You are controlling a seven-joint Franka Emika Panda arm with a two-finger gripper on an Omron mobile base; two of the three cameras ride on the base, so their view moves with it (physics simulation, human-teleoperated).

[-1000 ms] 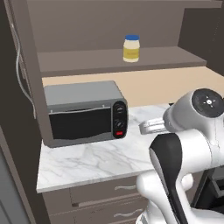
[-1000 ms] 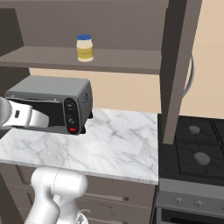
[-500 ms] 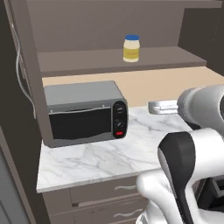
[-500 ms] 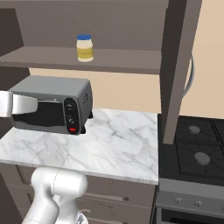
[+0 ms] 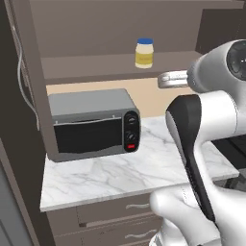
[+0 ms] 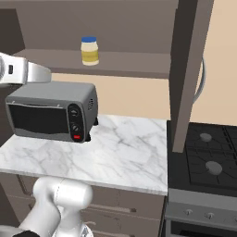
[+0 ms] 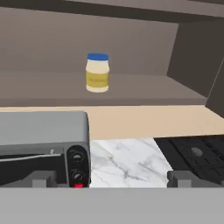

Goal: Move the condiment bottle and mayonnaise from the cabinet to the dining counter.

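the mayo (image 7: 97,73) stands upright on the cabinet (image 7: 144,87) shelf, above the toaster oven (image 5: 91,124). the gripper (image 7: 105,178) is well short of it, jaws wide apart and empty.

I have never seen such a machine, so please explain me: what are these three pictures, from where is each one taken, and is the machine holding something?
It is a white robot arm in a computer-drawn kitchen. Two pictures come from cameras on its base, behind the arm, one to its left and one to its right. The third comes from a camera on its hand, looking forward along the tool, whose two dark fingertips stand wide apart at the bottom. The tool is open and holds nothing.

A grey toaster oven stands on a marble worktop. Above it, a mayonnaise jar with a blue lid stands on the shelf of the open cabinet. To the right is a black stove.
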